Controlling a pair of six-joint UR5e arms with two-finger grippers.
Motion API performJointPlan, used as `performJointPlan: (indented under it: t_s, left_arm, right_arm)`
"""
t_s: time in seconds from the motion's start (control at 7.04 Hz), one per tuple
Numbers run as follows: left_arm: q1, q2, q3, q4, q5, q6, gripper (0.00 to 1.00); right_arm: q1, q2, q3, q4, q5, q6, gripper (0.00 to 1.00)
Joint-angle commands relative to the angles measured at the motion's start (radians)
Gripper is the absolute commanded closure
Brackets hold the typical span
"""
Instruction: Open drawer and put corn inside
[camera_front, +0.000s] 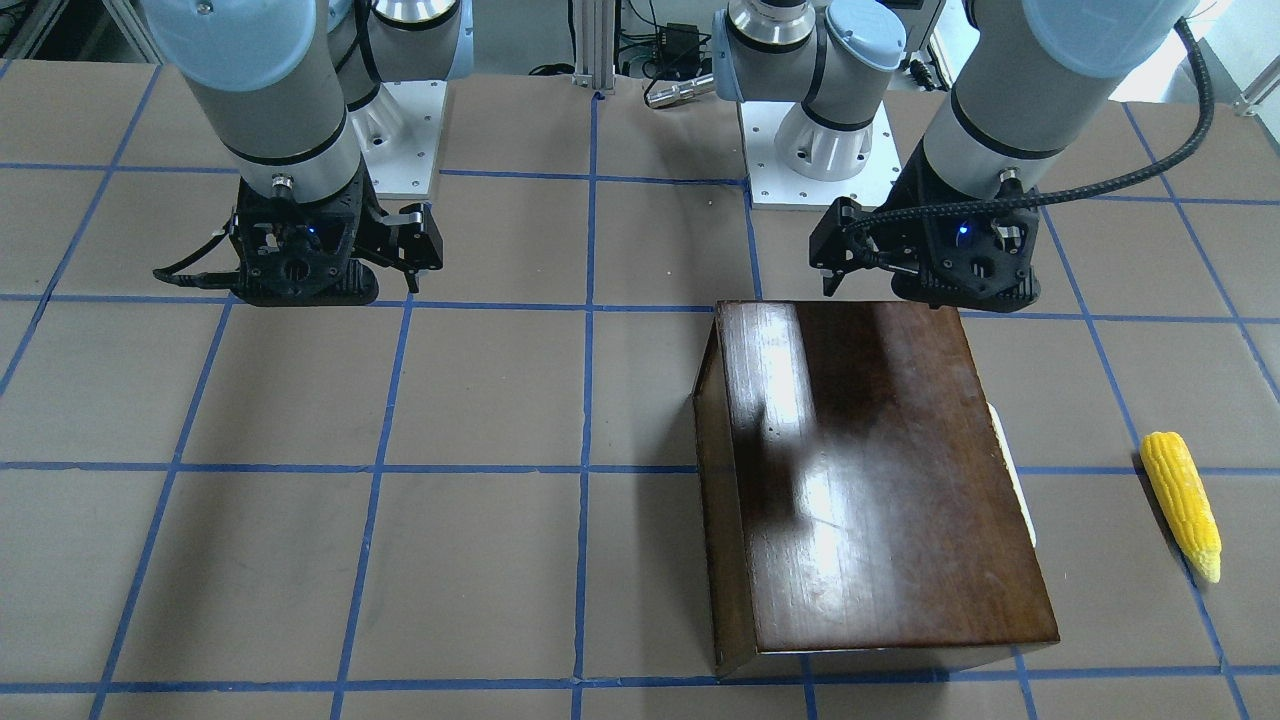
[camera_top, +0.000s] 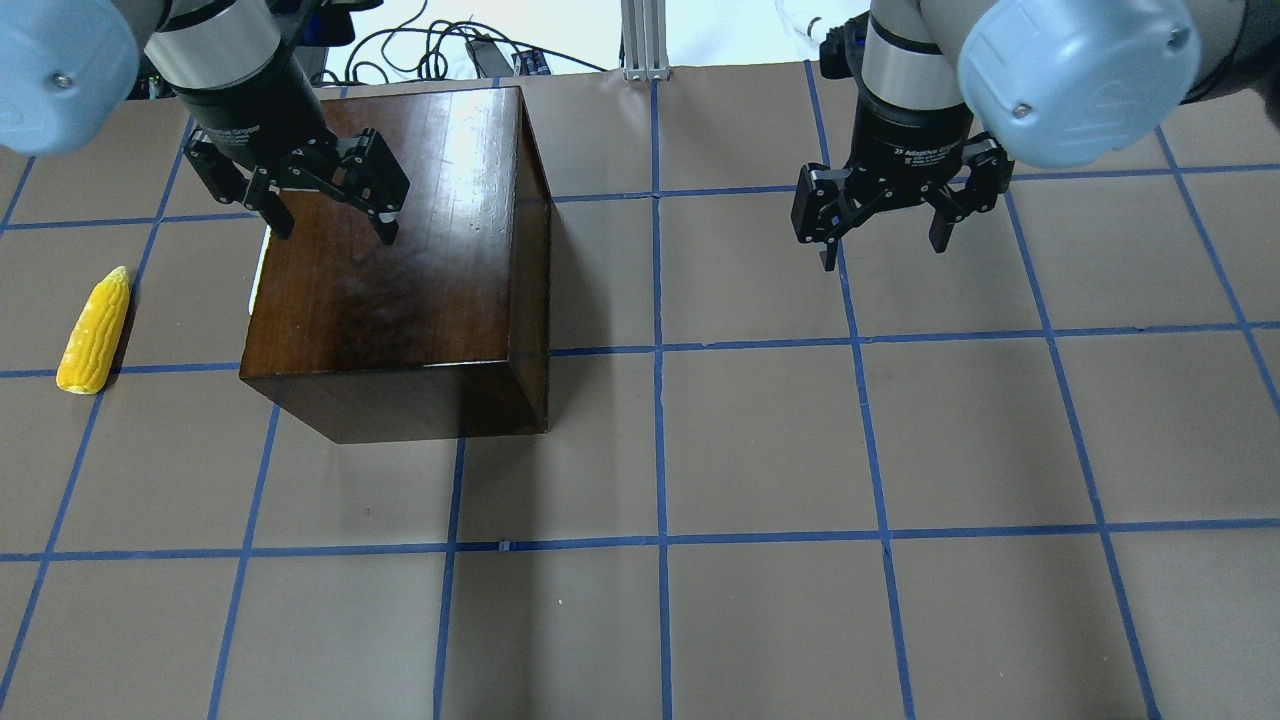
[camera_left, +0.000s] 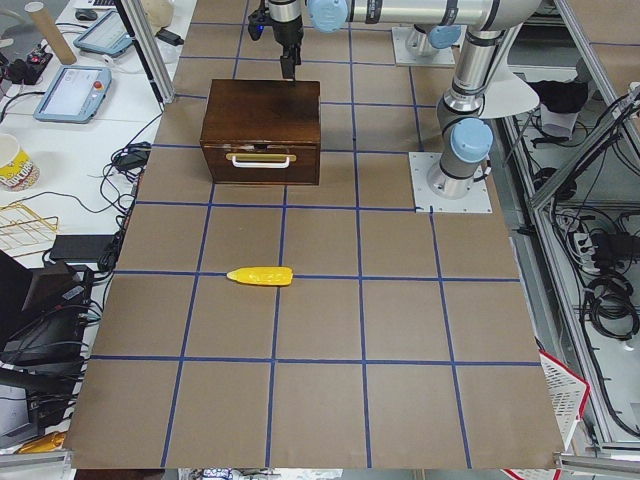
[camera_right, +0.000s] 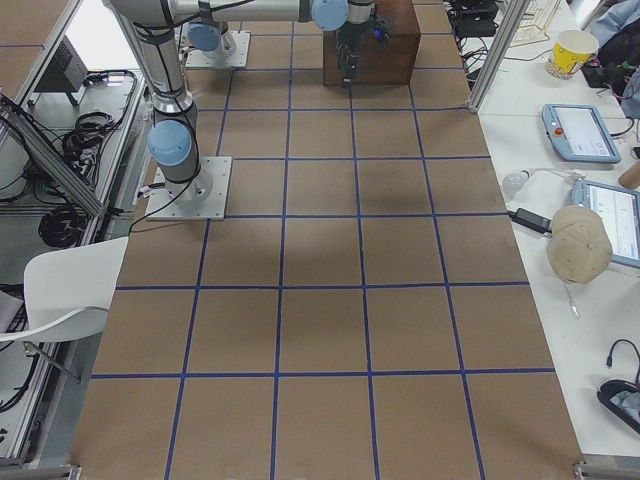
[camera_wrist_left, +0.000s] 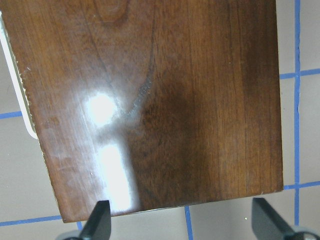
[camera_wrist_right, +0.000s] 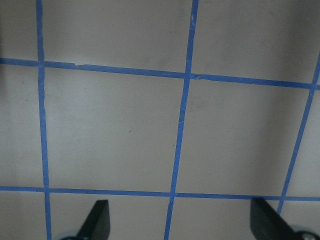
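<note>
The glossy dark-brown box (camera_top: 400, 250) stands on the table's left half. Its drawer (camera_left: 262, 168) is closed, and the front with a pale handle faces the table's left end. The yellow corn (camera_top: 95, 332) lies flat on the table beyond that front, apart from the box; it also shows in the front-facing view (camera_front: 1182, 503). My left gripper (camera_top: 330, 215) hangs open and empty above the box top (camera_wrist_left: 160, 100), toward the near side. My right gripper (camera_top: 885, 245) hangs open and empty over bare table on the right half.
The table is brown with a blue tape grid (camera_top: 660, 350). The two arm bases (camera_front: 820, 150) stand at the robot's side. A desk with tablets (camera_left: 75, 90), a cup (camera_right: 570, 50) and cables runs along the table's far side.
</note>
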Motion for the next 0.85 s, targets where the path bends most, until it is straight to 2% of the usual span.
performJointPlan:
  t_s: [0.0,0.71]
  left_arm:
    - [0.002,-0.001,0.000,0.000,-0.001,0.000,0.00]
    - [0.005,0.001,0.005,0.002,0.007,0.005,0.00]
  right_arm:
    - [0.000,0.000,0.000,0.000,0.002,0.000,0.00]
    - [0.000,0.000,0.000,0.000,0.000,0.001,0.00]
